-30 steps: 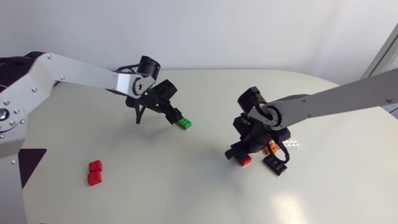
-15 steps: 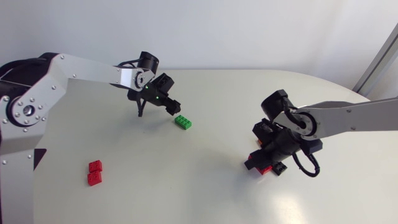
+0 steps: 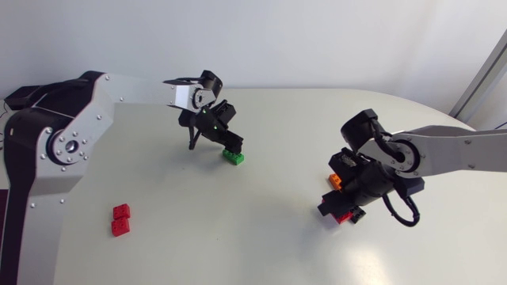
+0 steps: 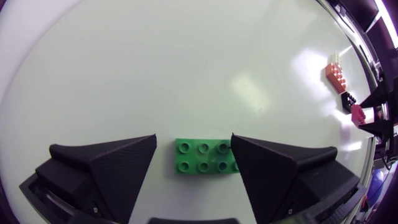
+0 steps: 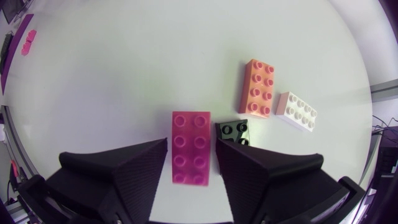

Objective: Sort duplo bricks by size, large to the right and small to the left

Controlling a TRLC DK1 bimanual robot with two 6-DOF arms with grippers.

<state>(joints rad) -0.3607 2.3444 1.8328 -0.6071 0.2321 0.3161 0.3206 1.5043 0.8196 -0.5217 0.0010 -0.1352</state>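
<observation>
The left end effector point(image 4: 193, 140) stands wide over the green brick point(image 4: 202, 155), which lies flat on the surface point(image 3: 253, 245) between its fingers. One finger is at the brick's end and the other is apart from it. In the head view they sit upper left of centre. At lower right, the right end effector point(image 5: 191, 142) is parted narrowly around the red brick point(image 5: 191, 147), with a thin gap on each side. A black brick point(image 5: 235, 132), an orange brick point(image 5: 257, 87) and a white brick point(image 5: 297, 111) lie near it. Two small red bricks point(image 3: 120, 212) lie at lower left.
</observation>
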